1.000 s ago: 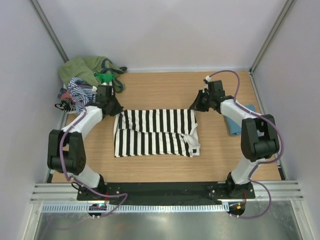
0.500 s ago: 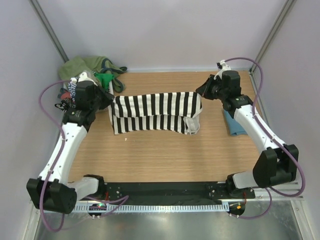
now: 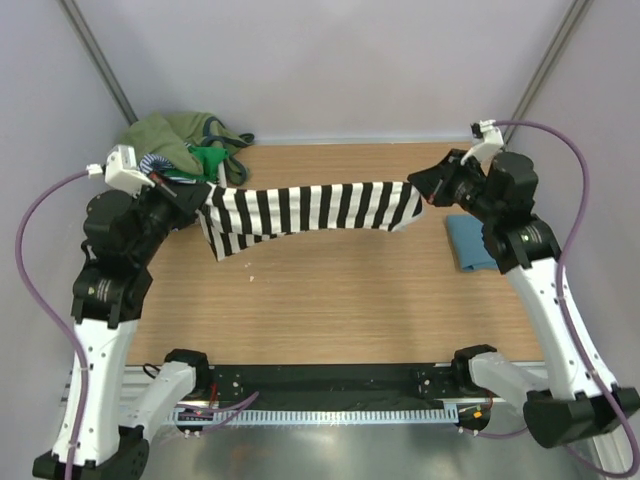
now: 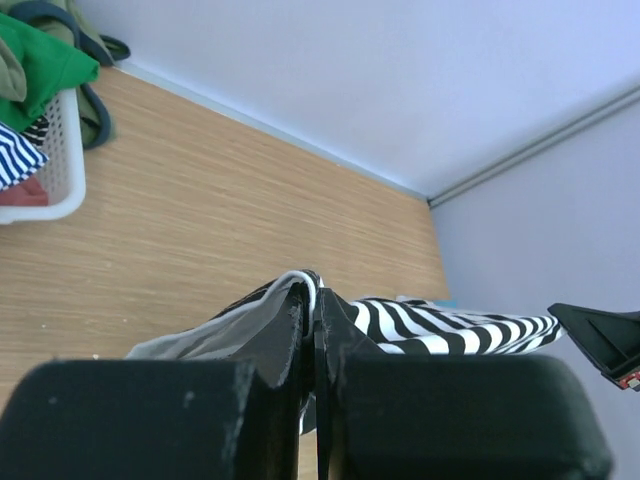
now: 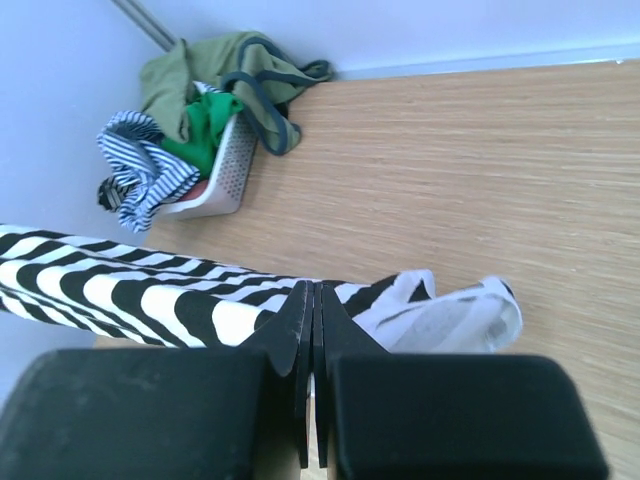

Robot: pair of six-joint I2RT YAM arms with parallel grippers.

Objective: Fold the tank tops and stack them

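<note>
The black-and-white striped tank top hangs stretched in the air above the wooden table, held at both ends. My left gripper is shut on its left end, where the cloth drapes down. At its right end my right gripper is also shut on it. In the left wrist view the fingertips pinch a white-edged fold, and the stripes run off to the right. In the right wrist view the gripper clamps the striped cloth, with a loose strap end beside it. A folded teal-blue tank top lies at the table's right edge.
A heap of olive, green and thin-striped tops fills a white basket in the back left corner. Pale walls and metal posts close in the table on three sides.
Both arms rose and spread apart. The striped top, already gripped at both ends a second ago, left the wood and now hangs taut between the two shut grippers.
</note>
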